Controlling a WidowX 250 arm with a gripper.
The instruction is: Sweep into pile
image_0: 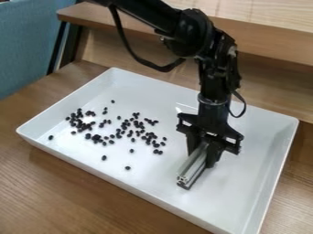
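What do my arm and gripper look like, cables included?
The arm is black, with bulky rounded joints and a thin black cable looping loosely below it. Another cable curves beside the wrist. The gripper is black too, with angular, bracket-like finger mounts.

Tray [245, 194]: here comes the gloss, smooth and plastic-looking, light glinting mid-frame!
Bar [193, 165]: smooth, metallic-looking, lower centre.
Beans [96, 137]: left of centre, finish too small to call.
Tabletop [73, 196]: grained wood, lower left, soft sheen.
Cloth [24, 50]: matt, upper left.
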